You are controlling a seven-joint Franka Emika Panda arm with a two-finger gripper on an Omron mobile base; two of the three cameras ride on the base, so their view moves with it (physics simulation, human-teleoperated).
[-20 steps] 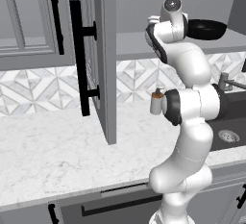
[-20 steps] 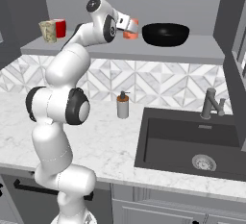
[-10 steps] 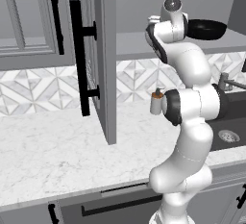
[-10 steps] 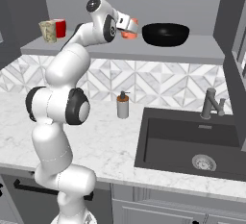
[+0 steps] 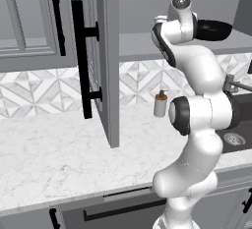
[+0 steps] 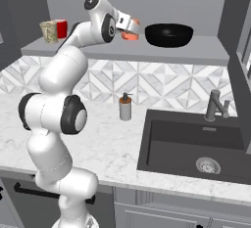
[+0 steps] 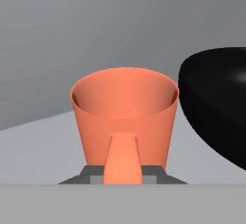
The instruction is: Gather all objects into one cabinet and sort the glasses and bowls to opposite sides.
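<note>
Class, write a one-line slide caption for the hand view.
Gripper closed on the orange cup on the grey shelf, beside the black bowl.

- I see an orange cup (image 7: 124,114) of plain, even colour, directly in front of the jaws.
- The bowl (image 7: 218,103) beside it is glossy black.
- The shelf (image 6: 196,52) under them is flat grey.
- I see a beige mug (image 6: 49,31) and a red mug (image 6: 61,28).
- The backsplash (image 6: 162,82) has white and grey diamond tiles.
- The counter (image 5: 54,159) is white marble with faint grey veins.
</note>
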